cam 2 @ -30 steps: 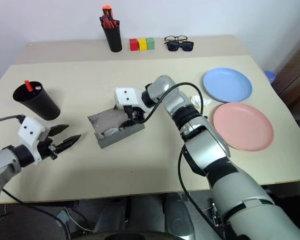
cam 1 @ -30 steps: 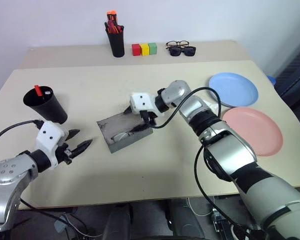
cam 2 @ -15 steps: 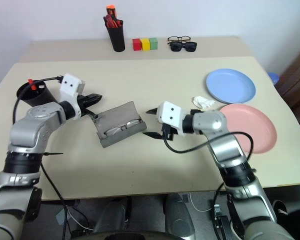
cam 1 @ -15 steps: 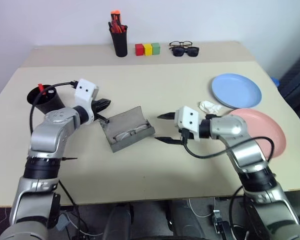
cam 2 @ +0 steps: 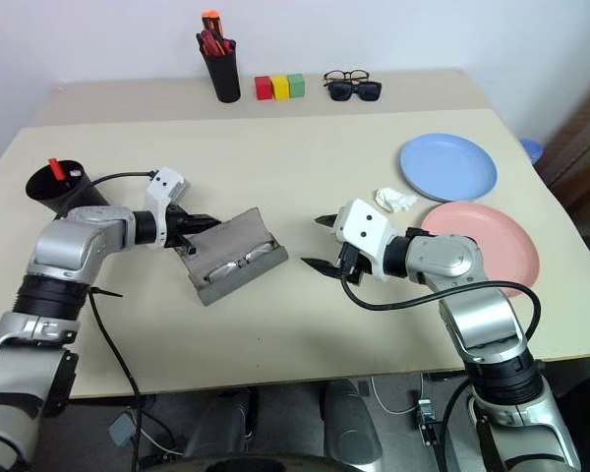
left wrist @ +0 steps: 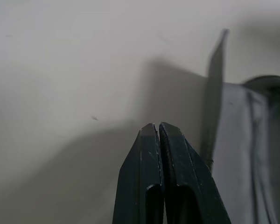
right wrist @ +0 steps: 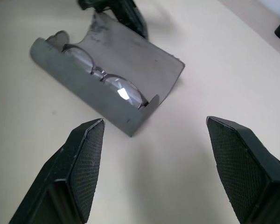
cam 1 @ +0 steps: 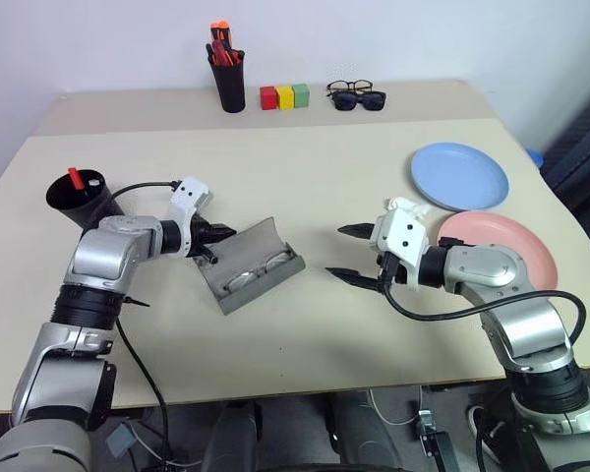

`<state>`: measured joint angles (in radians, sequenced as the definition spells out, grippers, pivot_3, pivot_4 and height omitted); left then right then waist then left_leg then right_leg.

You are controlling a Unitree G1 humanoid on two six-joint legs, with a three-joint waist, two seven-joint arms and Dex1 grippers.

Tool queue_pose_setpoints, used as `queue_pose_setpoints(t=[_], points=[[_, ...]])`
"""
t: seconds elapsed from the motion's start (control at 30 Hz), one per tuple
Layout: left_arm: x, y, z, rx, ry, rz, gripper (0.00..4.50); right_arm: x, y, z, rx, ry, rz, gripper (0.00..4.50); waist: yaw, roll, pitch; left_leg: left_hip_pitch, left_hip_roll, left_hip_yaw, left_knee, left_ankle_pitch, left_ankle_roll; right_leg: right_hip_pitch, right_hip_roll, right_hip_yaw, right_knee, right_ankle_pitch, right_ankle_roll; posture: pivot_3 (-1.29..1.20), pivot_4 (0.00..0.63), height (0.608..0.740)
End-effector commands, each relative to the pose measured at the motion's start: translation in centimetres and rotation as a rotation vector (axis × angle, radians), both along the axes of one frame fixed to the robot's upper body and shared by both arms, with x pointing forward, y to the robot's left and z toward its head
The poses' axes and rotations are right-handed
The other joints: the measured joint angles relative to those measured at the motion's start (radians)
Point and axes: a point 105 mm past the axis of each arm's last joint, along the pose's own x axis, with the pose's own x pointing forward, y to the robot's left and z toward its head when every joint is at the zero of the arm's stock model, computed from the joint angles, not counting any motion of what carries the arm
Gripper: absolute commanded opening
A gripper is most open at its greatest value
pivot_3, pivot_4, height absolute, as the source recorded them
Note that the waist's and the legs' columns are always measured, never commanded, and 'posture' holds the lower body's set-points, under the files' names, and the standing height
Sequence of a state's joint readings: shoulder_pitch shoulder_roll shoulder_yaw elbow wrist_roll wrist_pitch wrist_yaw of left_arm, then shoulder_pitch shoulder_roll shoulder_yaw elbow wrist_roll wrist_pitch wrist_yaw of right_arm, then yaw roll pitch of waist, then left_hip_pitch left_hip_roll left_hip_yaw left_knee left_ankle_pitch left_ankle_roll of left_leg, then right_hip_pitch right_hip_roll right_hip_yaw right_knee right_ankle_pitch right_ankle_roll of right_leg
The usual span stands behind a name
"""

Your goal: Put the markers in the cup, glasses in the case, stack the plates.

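While the glasses [right wrist: 113, 83] are lying in the open case [cam 1: 248, 267], my left gripper [cam 1: 223, 231] is pressing shut-fingered at its nine-o'clock flap, my right gripper [cam 1: 352, 252] is gaping empty, and the plates [cam 1: 459, 175] are sitting unstacked.

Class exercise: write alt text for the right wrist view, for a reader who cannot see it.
An open grey case lies on a beige table with silver wire-rimmed glasses inside, its flap raised. The right gripper is open, empty, facing it. The left gripper is at the flap's far edge.
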<state>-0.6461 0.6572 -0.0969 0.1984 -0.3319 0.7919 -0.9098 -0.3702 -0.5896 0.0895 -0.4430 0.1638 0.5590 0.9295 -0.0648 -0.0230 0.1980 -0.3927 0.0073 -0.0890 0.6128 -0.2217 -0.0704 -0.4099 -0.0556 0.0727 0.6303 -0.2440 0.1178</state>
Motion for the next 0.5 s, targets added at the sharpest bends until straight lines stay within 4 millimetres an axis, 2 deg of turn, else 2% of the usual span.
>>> queue_pose_setpoints(t=[0.03,0.13,0.27,0.5], points=[[-1.7,-1.0,1.5,-0.035,-0.061,-0.108,0.06,0.6,-0.2,1.5,0.017,-0.058,-0.001,3.53,-0.001,0.0,0.0,0.0,0.0,0.0,0.0,0.0,0.0,0.0,0.0,0.0,0.0,0.0,0.0,0.0,0.15,0.74],[-3.5,-1.7,2.4,-0.061,-0.089,-0.179,0.06,1.1,-0.3,1.2,0.012,-0.055,-0.007,3.53,0.002,0.0,0.0,0.0,0.0,0.0,0.0,0.0,0.0,0.0,0.0,0.0,0.0,0.0,0.0,0.0,0.15,0.74],[-5.6,-2.7,2.5,-0.07,-0.089,-0.241,0.06,1.6,-0.5,1.1,0.012,-0.057,-0.014,3.53,0.004,0.0,0.0,0.0,0.0,0.0,0.0,0.0,0.0,0.0,0.0,0.0,0.0,0.0,0.0,0.0,0.15,0.74],[-8.6,-3.1,0.3,0.025,-0.05,-0.324,0.06,2.7,-1.0,1.4,0.013,-0.078,-0.045,3.53,0.004,0.0,0.0,0.0,0.0,0.0,0.0,0.0,0.0,0.0,0.0,0.0,0.0,-0.002,-0.003,0.0,0.15,0.74]])
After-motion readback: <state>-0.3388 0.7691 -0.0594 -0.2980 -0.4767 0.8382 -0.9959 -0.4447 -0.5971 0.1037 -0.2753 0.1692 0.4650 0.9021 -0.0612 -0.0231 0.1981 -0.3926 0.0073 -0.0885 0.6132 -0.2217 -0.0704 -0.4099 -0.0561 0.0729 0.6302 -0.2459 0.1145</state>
